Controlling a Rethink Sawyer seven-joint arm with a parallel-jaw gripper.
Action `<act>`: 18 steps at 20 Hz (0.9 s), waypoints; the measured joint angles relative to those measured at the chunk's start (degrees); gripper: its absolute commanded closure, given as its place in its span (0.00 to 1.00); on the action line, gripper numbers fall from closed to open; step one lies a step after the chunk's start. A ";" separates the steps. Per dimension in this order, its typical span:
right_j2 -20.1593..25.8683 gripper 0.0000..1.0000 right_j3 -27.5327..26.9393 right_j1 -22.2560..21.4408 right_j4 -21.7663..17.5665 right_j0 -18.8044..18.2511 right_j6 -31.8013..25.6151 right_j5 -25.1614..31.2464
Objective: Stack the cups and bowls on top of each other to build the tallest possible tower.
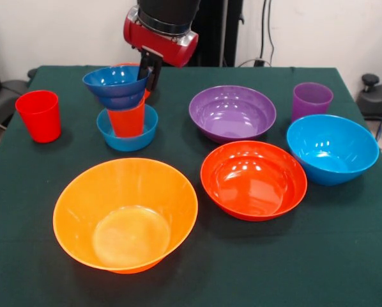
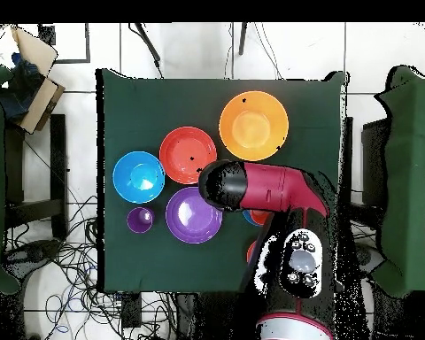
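Observation:
A small dark blue bowl (image 1: 117, 85) is held tilted in my gripper over an orange-red cup (image 1: 127, 120), which stands inside a small light blue bowl (image 1: 127, 131). My gripper (image 1: 151, 77) comes down at the dark blue bowl's far right rim. An orange edge (image 1: 143, 96) shows just behind that bowl. Standing alone are a red cup (image 1: 39, 115) at the far left and a purple cup (image 1: 312, 100) at the far right. The overhead view hides the stack under my arm (image 2: 269, 190).
Four big bowls stand apart on the green cloth: yellow-orange (image 1: 126, 214) (image 2: 253, 126), red-orange (image 1: 253, 180) (image 2: 188, 155), purple (image 1: 232, 113) (image 2: 194, 215), light blue (image 1: 331, 148) (image 2: 138, 177). The purple cup (image 2: 140, 220) is beside the purple bowl.

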 measured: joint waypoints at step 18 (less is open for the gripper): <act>-0.89 1.00 0.46 0.00 0.07 0.52 0.00 0.00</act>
